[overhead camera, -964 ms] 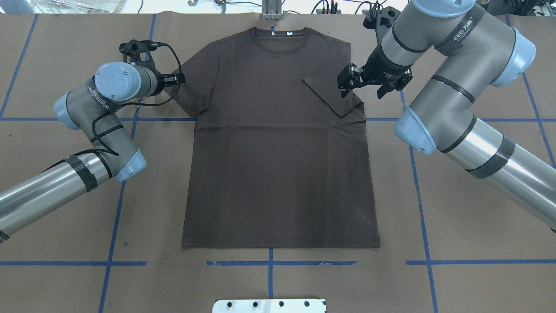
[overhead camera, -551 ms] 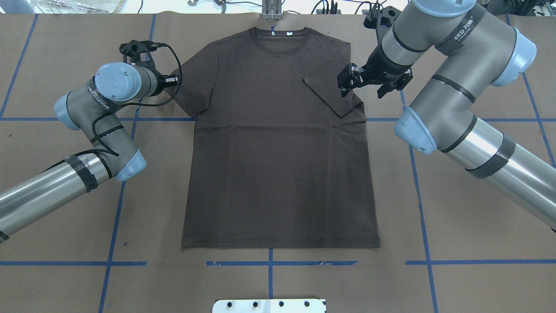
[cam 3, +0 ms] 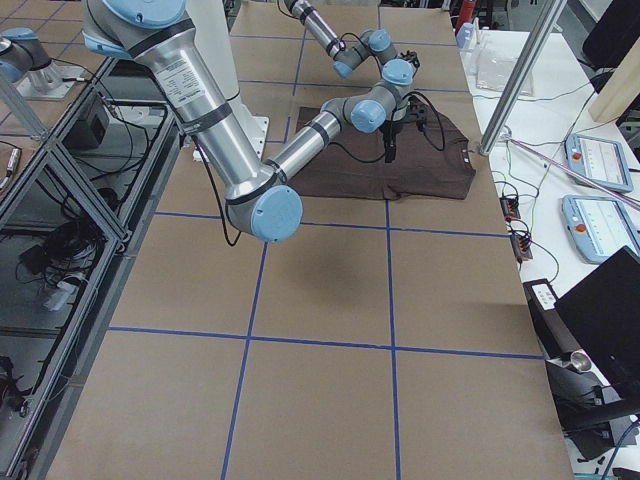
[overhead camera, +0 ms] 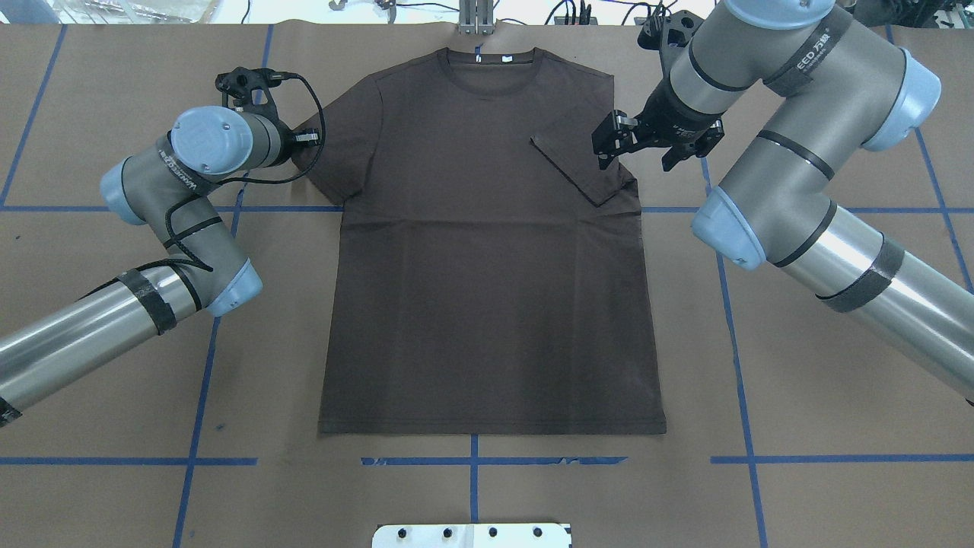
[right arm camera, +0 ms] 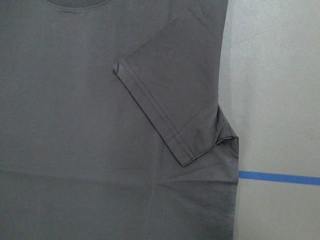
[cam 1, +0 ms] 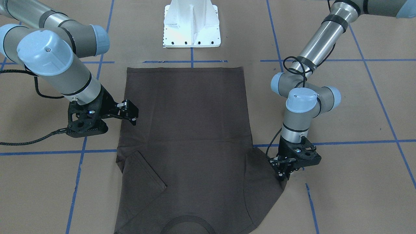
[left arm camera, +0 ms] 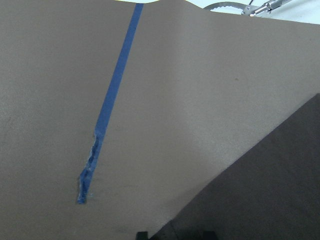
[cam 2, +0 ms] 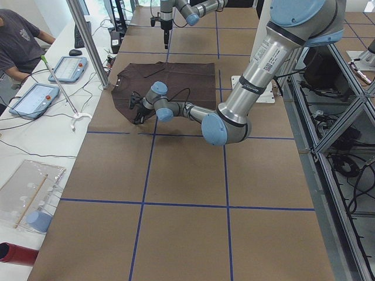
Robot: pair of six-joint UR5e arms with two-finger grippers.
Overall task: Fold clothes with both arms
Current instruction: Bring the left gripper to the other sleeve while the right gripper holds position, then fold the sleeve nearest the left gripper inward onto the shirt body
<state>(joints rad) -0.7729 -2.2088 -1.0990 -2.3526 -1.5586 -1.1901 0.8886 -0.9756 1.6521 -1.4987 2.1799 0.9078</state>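
The dark brown T-shirt [overhead camera: 487, 289] lies flat, collar away from the robot. Its sleeve on the right arm's side [overhead camera: 582, 164] is folded inward over the chest, and the right wrist view shows that fold [right arm camera: 175, 100]. My right gripper [overhead camera: 639, 148] hangs open above that shoulder, holding nothing. The other sleeve [overhead camera: 338, 152] is spread flat. My left gripper [cam 1: 284, 175] sits low at that sleeve's outer edge. In the left wrist view two fingertips show apart at the bottom, with the sleeve edge [left arm camera: 280, 190] running between them.
Brown paper with blue tape lines [overhead camera: 730, 320] covers the table. The white pedestal base [cam 1: 191, 26] stands at the robot's side of the shirt. A side bench with tablets [cam 2: 35, 96], a metal post [cam 2: 88, 44] and a seated person lies beyond the collar end.
My left gripper was wide open and is now closing at the sleeve edge, and has barely moved. The right arm has barely moved. The shirt is unchanged.
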